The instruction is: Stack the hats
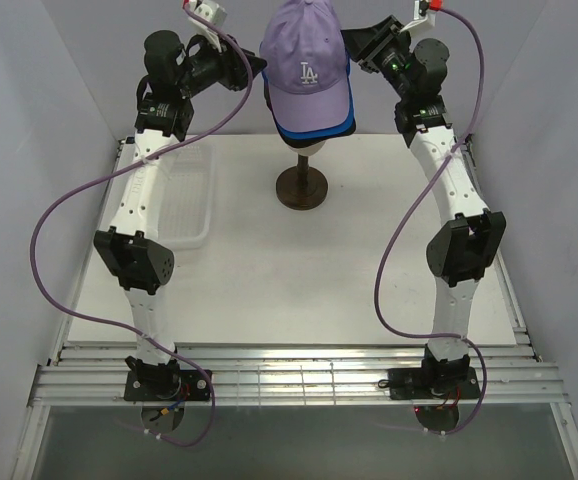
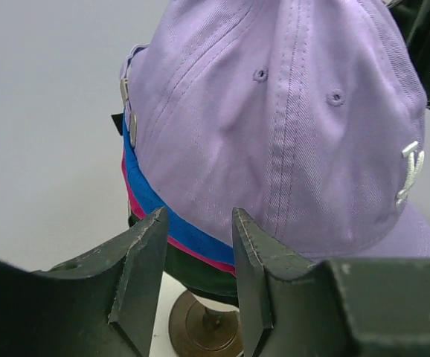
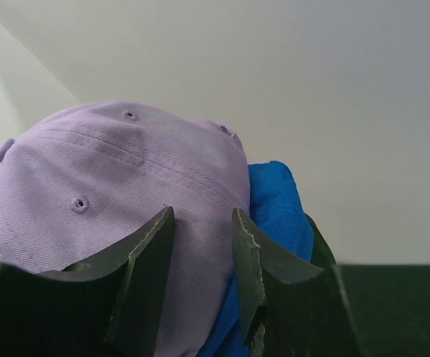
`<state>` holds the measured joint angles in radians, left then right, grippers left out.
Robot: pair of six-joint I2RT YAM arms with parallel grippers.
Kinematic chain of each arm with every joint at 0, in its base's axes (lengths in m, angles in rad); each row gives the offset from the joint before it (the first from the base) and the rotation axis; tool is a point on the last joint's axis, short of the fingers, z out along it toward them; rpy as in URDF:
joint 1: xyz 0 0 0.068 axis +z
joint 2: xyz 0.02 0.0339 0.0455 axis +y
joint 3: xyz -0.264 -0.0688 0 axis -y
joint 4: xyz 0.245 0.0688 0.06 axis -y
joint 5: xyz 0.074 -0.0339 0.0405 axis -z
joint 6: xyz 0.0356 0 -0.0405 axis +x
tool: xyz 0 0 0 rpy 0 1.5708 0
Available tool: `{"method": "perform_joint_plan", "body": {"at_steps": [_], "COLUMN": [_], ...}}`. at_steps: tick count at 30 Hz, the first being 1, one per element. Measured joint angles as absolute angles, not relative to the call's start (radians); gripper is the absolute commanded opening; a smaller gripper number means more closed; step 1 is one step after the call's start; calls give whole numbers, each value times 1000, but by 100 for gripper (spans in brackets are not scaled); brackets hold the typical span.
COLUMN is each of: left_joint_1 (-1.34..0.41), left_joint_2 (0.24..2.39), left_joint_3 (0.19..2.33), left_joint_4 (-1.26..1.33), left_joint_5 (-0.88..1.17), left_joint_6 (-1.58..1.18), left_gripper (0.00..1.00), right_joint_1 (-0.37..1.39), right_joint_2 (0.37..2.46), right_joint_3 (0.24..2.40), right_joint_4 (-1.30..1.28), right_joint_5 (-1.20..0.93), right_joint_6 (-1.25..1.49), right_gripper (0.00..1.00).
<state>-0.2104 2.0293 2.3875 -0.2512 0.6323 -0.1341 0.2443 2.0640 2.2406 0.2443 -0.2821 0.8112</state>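
The hats sit stacked on the mannequin head, with the lavender LA cap (image 1: pixel 307 60) on top. Under it show the blue cap's edge (image 1: pixel 319 124) and a dark rim. In the left wrist view the lavender cap (image 2: pixel 289 126) lies over blue (image 2: pixel 163 216), magenta (image 2: pixel 194 252) and dark green (image 2: pixel 200 271) bands. My left gripper (image 1: pixel 257 68) (image 2: pixel 200 212) is open and empty beside the stack's left side. My right gripper (image 1: pixel 352 45) (image 3: pixel 204 210) is open at the stack's right side, close to the lavender cap (image 3: pixel 111 171) and the blue cap (image 3: pixel 278 204).
The mannequin head's neck (image 1: pixel 304 148) stands on a round brown stand (image 1: pixel 302 188) at the table's back middle; the stand also shows in the left wrist view (image 2: pixel 200 327). A white plastic basket (image 1: pixel 184 200) lies at the left under the left arm. White walls enclose the table.
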Motion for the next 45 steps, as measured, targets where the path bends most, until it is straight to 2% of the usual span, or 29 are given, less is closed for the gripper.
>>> {"method": "perform_joint_plan", "body": {"at_steps": [2,3,5,8,9,11,14,15,16,19,20,45], "left_joint_1": [-211,-211,-211,-211,-211,-211,-211,-211,-211,-211,-211,-205], "left_joint_2": [2029,2029,2030,2033,2036,2041,2047,2049,2052,2058,2059,2074], "left_joint_3": [2387,2387,2387,2387,2387,2387,2387,2387,2387,2387,2387,2304], "left_joint_4": [-246,-245,-236,-221,-216,-209,-205,-202,-200,-197,-197,-244], "left_joint_5": [637,638,641,645,647,648,655,656,656,660,660,617], "left_joint_6": [-136,-137,-139,-143,-143,-144,-146,-149,-148,-151,-151,-128], "left_gripper": [52,58,63,64,63,57,44,38,27,10,0,0], "right_joint_1": [244,244,244,245,246,247,249,249,249,255,256,265], "right_joint_2": [2077,2082,2086,2086,2086,2086,2086,2086,2086,2089,2090,2117], "right_joint_3": [2241,2241,2241,2241,2241,2241,2241,2241,2242,2244,2245,2260], "right_joint_4": [242,242,241,237,237,235,235,234,232,228,227,133], "right_joint_5": [-282,-283,-283,-271,-269,-267,-268,-267,-267,-263,-262,-184], "right_joint_6": [816,819,829,829,830,831,837,839,840,842,842,753], "right_gripper": [41,40,38,29,23,13,8,8,8,8,8,8]}}
